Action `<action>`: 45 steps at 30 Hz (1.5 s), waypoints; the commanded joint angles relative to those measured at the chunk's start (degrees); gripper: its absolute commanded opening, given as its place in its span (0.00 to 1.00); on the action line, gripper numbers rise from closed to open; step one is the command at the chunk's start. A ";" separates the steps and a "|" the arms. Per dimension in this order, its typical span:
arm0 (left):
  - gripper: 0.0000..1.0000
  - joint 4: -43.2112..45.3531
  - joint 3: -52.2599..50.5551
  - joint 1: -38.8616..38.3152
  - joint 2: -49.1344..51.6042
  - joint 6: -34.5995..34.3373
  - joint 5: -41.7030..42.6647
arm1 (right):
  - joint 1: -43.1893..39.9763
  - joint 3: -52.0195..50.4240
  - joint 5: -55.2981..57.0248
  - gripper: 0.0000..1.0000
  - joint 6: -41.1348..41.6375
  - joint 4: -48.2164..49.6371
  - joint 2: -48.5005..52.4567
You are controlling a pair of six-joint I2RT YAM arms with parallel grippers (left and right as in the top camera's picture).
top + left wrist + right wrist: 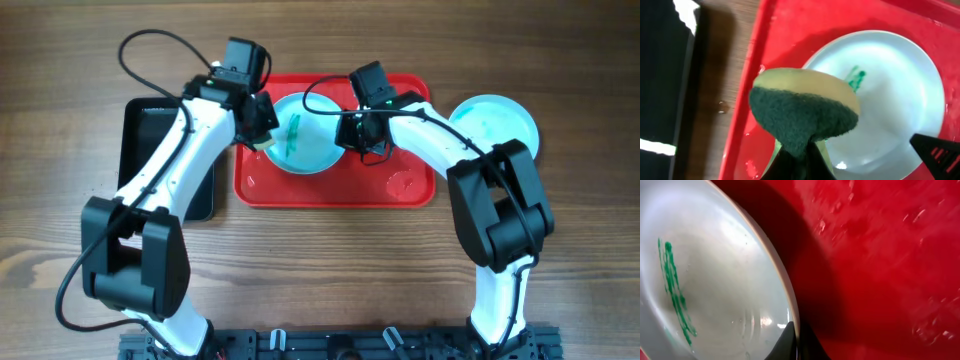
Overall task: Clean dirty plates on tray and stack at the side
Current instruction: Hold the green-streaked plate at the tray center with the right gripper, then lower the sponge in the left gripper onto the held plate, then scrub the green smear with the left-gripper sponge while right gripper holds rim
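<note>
Green-smeared, a pale plate (305,150) on the red tray (405,188) is pinched at its rim by the closed right tool (358,135), while a sponge (805,115) is clamped in the left tool (262,128), and an aqua plate (500,120) is set on the tabletop (320,270) beside the tray.

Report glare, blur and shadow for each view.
Overhead: sharp, evenly lit, with small glare on the red tray. Left wrist: the sponge is soft-focused up close; white glare streaks the black tray. Right wrist: the plate throws a dark shadow onto the blurred tray.
</note>
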 commanded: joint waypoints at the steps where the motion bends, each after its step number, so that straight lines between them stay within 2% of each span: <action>1: 0.04 2.95 -1.66 -1.25 0.66 8.13 0.66 | 0.81 -0.76 -3.28 0.04 -3.54 -3.39 0.92; 8: 0.04 4.68 -1.70 -1.33 6.21 20.83 4.26 | 0.81 -0.76 -4.70 0.04 -5.40 -3.89 0.92; 13: 0.04 5.11 -1.70 -1.33 11.32 24.41 7.19 | 0.81 -0.76 -4.96 0.04 -5.81 -3.72 0.92; 20: 0.04 8.15 -1.70 -1.49 16.24 24.50 12.94 | 0.81 -0.76 -5.53 0.04 -6.16 -3.45 0.92; 25: 0.04 7.41 -1.70 -4.44 16.61 24.50 27.15 | 0.83 -0.76 -5.55 0.04 -6.10 -3.15 0.92; 28: 0.04 7.80 -1.68 -6.21 16.59 24.22 29.29 | 0.83 -0.76 -5.53 0.04 -6.12 -3.15 0.92; 30: 0.04 8.83 -1.70 -6.43 16.59 21.88 26.60 | 0.83 -0.76 -5.53 0.04 -6.14 -3.15 0.92; 35: 0.04 15.28 -1.70 -5.92 16.59 7.67 5.86 | 0.87 -0.76 -5.53 0.04 -6.25 -3.17 0.92; 39: 0.04 16.98 -1.70 -5.92 16.61 -2.03 -6.67 | 0.87 -0.76 -5.55 0.04 -6.23 -3.19 0.92; 45: 0.04 11.32 -1.70 -5.97 16.61 -10.58 -9.81 | 0.87 -0.76 -5.55 0.04 -6.25 -3.21 0.92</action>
